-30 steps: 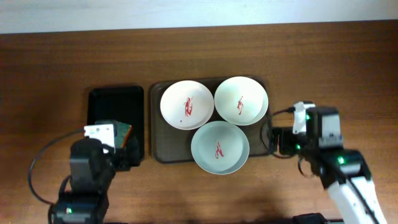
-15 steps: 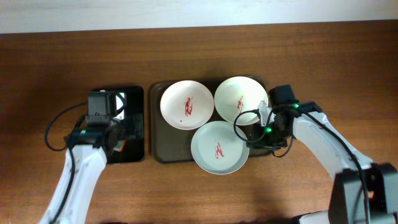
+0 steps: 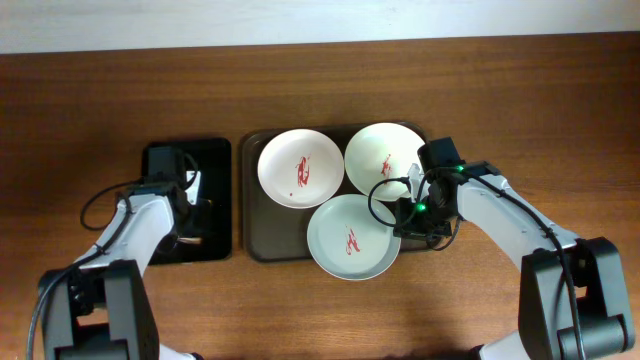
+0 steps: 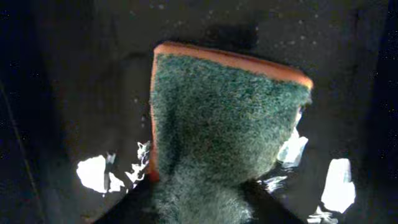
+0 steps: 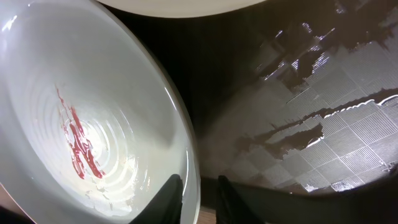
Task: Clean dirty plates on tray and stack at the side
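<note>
Three plates lie on the brown tray [image 3: 262, 243]: a white one at back left [image 3: 300, 168], a white one at back right [image 3: 387, 160], and a pale greenish one in front [image 3: 353, 237]. Each has a red smear at its centre. My right gripper [image 3: 405, 215] sits at the front plate's right rim. In the right wrist view the gripper [image 5: 198, 198] straddles that rim, one finger inside the plate [image 5: 93, 112] and one outside, still part open around it. My left gripper [image 3: 188, 215] is over the black tray [image 3: 215, 155]. It [image 4: 199, 205] pinches a green sponge [image 4: 224, 118] with an orange edge.
The black tray stands just left of the brown tray, its wet floor [image 4: 74, 93] glinting in the left wrist view. Bare wooden table [image 3: 520, 110] surrounds both trays. The back right plate's edge [image 5: 174, 5] shows at the top of the right wrist view.
Both arms reached in from the front. The left gripper came down onto the sponge in the black tray and closed. The right gripper moved to the front plate's rim and partly closed.
</note>
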You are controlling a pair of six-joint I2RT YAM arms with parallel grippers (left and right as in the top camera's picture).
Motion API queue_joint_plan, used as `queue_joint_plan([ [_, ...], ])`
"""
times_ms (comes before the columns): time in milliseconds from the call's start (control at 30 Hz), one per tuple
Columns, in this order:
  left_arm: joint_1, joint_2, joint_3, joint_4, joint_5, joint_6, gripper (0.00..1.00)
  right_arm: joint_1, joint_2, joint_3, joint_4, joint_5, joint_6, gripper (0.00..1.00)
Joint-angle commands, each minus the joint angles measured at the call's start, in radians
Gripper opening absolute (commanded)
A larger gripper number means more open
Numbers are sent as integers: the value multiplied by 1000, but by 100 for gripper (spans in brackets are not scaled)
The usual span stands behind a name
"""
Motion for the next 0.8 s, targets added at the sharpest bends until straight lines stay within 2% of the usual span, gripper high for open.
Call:
queue_joint_plan([
  [0,3,11,7,-1,59,13,0,8,7,13,2,13,6,20],
  [100,3,8,31,-15,61,-42,0,8,7,13,2,13,6,20],
  [133,3,3,51,-34,79,-48,15,8,7,13,2,13,6,20],
  [167,3,2,62,-43,103,-48,67,8,7,13,2,13,6,20],
  [233,3,2,63,-39,106,-48,68,8,7,13,2,13,6,20],
  [367,3,2,62,-40,106,-48,59,8,7,13,2,13,6,20],
  [433,3,3,60,-39,113,-48,28,8,7,13,2,13,6,20],
  [533,3,11,56,-39,129,-48,29,8,7,13,2,13,6,20],
  [600,3,26,49,-35,145,-48,18,8,7,13,2,13,6,20],
  [667,3,30,39,-23,147,-48,0,8,7,13,-3,13,6,20],
  [767,3,29,38,-23,148,-48,0,8,7,13,-12,13,6,20],
])
